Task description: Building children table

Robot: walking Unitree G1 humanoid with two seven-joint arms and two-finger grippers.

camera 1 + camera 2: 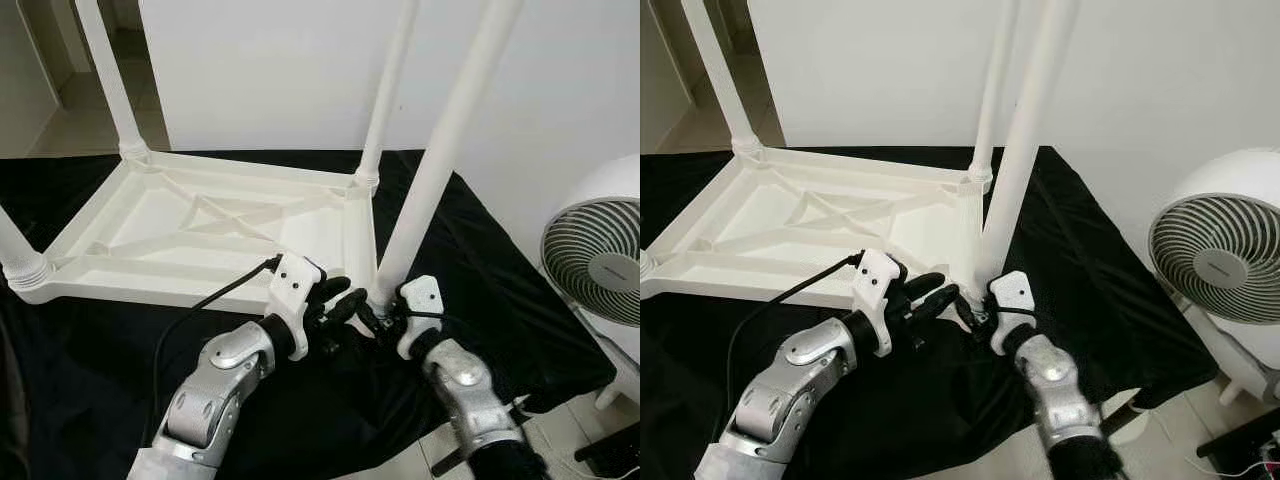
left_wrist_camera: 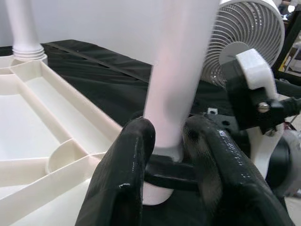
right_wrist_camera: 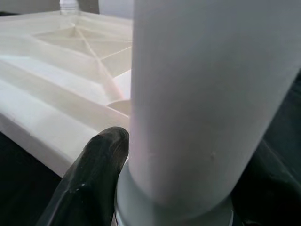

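A white plastic children's table [image 1: 200,225] lies upside down on a black cloth. Three of its legs stand up from the corners: far left [image 1: 110,80], far right [image 1: 390,90] and near left [image 1: 18,252]. A further white table leg [image 1: 440,160] leans slightly at the near right corner, and whether its foot sits in the socket is hidden. My left gripper [image 1: 345,305] is open just left of that leg's base, not holding it. My right gripper [image 1: 385,318] is shut on the same base from the right, one finger [image 3: 89,183] pressed against the leg [image 3: 207,103].
A white floor fan [image 1: 600,255] stands on the floor close to the right. The black cloth [image 1: 500,300] ends just past my right arm, with tiled floor below. A black cable [image 1: 200,310] runs from my left wrist. A white wall is behind.
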